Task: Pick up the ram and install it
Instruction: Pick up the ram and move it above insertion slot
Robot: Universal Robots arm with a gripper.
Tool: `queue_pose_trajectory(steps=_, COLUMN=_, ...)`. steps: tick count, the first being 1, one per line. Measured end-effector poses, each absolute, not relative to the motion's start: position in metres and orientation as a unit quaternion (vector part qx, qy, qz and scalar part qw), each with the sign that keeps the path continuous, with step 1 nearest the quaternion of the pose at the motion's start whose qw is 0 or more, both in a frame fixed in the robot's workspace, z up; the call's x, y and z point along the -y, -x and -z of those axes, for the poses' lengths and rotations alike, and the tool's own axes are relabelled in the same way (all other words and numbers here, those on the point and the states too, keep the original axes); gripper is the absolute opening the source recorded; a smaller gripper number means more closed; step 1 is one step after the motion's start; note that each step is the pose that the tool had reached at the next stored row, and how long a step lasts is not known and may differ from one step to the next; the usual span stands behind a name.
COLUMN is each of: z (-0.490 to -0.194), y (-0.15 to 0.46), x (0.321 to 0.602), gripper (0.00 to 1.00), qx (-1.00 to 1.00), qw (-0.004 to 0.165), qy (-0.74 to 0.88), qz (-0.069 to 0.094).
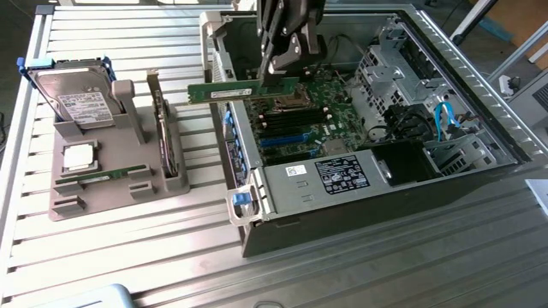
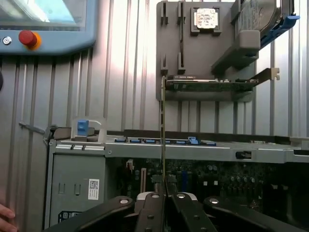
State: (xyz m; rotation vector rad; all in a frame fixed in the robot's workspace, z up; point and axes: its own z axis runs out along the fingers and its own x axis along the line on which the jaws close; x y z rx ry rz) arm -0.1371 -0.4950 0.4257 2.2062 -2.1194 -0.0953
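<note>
While the black two-finger gripper (image 1: 280, 78) hangs over the open computer case, its fingers are pinched tight on one end of the long, thin green ram stick (image 1: 235, 91). The ram is held in the air, touching nothing else. Its long edge is roughly level and its free end juts sideways from the gripper, out past the case wall. From the wrist, the gripper (image 2: 164, 200) shows the ram stick (image 2: 163, 130) edge-on, a thin line running straight out from between the fingers.

Directly beneath the gripper is the green motherboard (image 1: 312, 109). Its row of black memory slots (image 1: 296, 119) sits just under the fingers, with the ram apart from them.

Around that is the dark grey metal computer case (image 1: 360, 218), lying with its open side up.

Beyond the ram's free end, well apart from the gripper, a grey plastic parts fixture (image 1: 94, 192) rests on the slatted metal table (image 1: 128, 256). On the fixture:
- silver hard drive with blue rails (image 1: 81, 102), propped upright
- square silver processor chip (image 1: 79, 156), lying flat
- upright expansion card (image 1: 161, 128), on the side nearest the case
- second green memory stick (image 1: 115, 174), lying in a groove

Past the case, as the wrist sees it, is a grey control pendant with a red button (image 2: 28, 38).
</note>
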Motion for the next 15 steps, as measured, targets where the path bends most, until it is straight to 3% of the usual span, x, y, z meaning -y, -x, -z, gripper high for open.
queue_pose_trajectory(steps=15, z=-0.429, y=0.072, x=0.495, gripper=0.12, qx=0.691, qw=0.048, qy=-0.720, qz=0.039)
